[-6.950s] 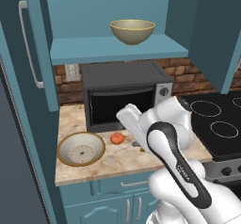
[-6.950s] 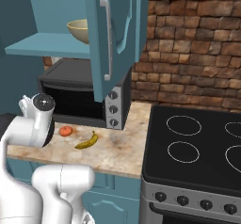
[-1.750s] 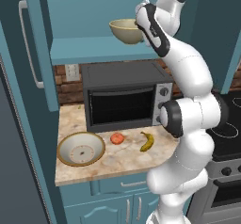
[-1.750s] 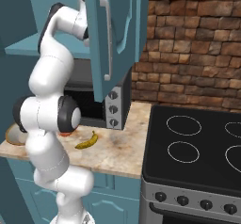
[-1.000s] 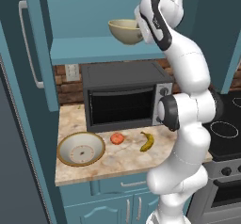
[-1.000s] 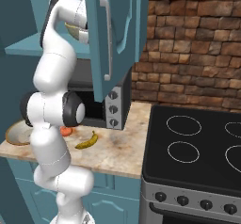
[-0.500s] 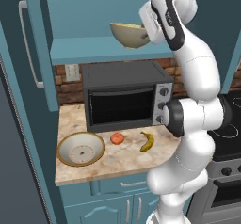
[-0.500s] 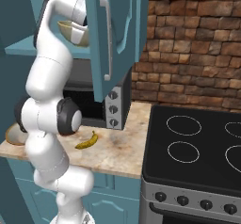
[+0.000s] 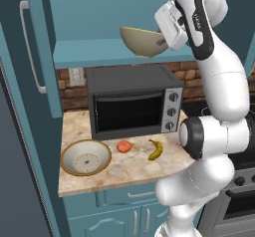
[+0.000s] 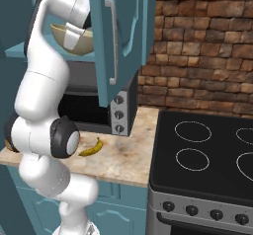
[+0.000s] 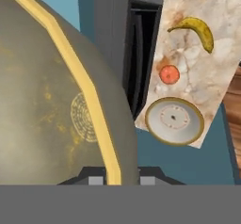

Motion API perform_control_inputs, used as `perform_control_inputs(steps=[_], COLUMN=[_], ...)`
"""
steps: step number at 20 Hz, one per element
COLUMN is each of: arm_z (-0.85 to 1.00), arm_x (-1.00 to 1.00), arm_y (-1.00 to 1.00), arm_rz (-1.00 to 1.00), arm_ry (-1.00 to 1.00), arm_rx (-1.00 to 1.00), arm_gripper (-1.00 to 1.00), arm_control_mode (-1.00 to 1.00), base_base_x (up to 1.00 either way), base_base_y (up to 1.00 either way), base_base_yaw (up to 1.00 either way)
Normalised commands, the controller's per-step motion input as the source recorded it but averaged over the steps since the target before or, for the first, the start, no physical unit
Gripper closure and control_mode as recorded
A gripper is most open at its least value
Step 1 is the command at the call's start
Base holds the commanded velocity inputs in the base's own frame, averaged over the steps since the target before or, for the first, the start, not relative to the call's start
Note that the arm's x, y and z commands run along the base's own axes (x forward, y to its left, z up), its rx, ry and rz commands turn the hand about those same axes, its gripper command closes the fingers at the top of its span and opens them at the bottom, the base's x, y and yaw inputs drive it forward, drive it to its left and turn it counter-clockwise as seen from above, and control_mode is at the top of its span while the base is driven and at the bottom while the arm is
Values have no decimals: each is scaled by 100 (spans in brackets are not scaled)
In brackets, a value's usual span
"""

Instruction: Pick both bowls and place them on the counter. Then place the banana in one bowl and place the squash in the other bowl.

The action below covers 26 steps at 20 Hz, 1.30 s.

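On the counter in front of the microwave, left to right: shallow bowl, squash, banana, each apart. Above the microwave, tan-olive bowl is held in the air, gripper clamped on its right rim, bowl tilted.

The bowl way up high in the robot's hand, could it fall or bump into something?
It might. The gripper pinches the tan-olive bowl only at its rim, and the bowl hangs tilted high over the counter, so it could slip and drop. On the way down it has to pass the microwave and could knock it. Setting it down carelessly could hit the squash, banana or the shallow bowl.
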Motion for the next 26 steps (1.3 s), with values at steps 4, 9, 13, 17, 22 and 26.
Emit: perform_control_inputs(steps=[4, 9, 13, 17, 22, 26], arm_z=[2, -15, -31, -40, -34, -45], arm_x=[-81, -80, -67, -59, -63, -46], arm_y=[0, 11, 20, 19, 15, 10], arm_rz=[0, 0, 0, 0, -2, -2], arm_ry=[4, 1, 2, 14, 4, 8], arm_rx=[0, -3, -11, -21, -18, -18], arm_gripper=[100, 100, 100, 100, 100, 100], arm_control_mode=[-100, -100, -100, -100, -100, -100], base_base_x=[0, 0, 0, 0, 0, 0], base_base_y=[0, 0, 0, 0, 0, 0], base_base_yaw=[0, 0, 0, 0, 0, 0])
